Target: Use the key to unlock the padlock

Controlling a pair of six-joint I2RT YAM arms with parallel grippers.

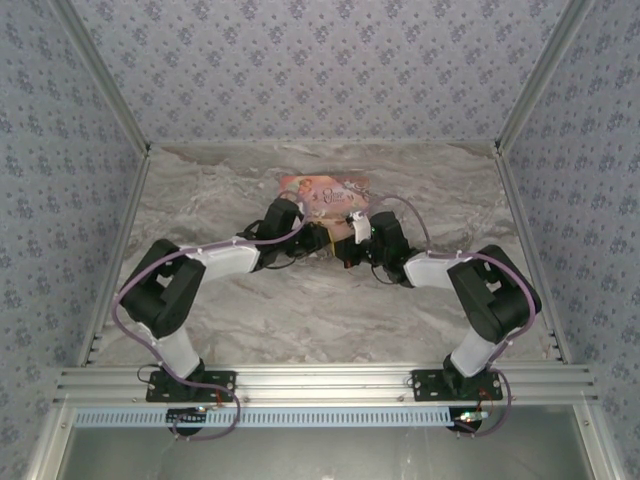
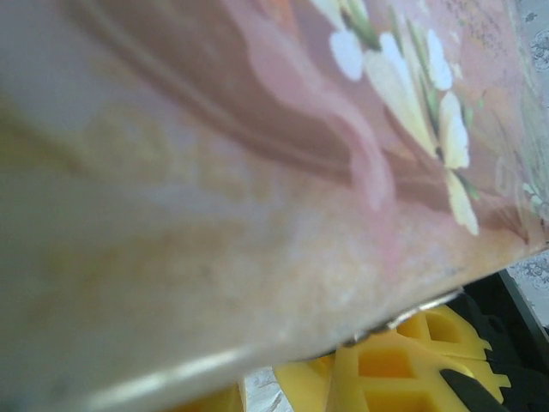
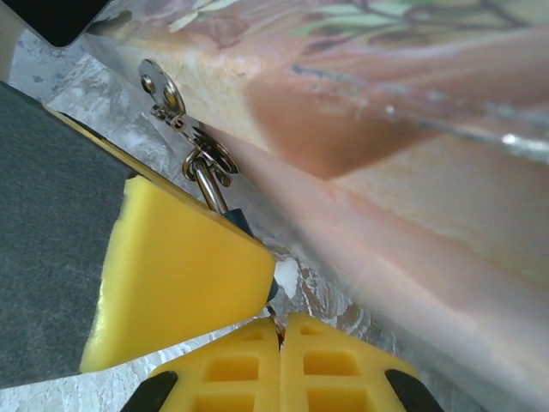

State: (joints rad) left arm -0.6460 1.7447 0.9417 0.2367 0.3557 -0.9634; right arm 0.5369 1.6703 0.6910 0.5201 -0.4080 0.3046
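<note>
Frankly, my right pincer [image 3: 280,333] is clamped on what seems the thin dark metal key [image 3: 276,320], with the tiny teal silver-shackled padlock [image 3: 213,190] at eleven o'clock. My left pincer's [image 1: 322,240] grip I cannot tell. Pushed in skewed, the key could jam or slip.

I count two robot arms, a left arm [image 1: 190,275] and a right arm [image 1: 470,285], both reaching to one pink box [image 1: 325,190] on one marble counter [image 1: 300,320]. On the box's near side are one metal hasp [image 3: 163,93] and one small padlock [image 3: 210,189].
</note>
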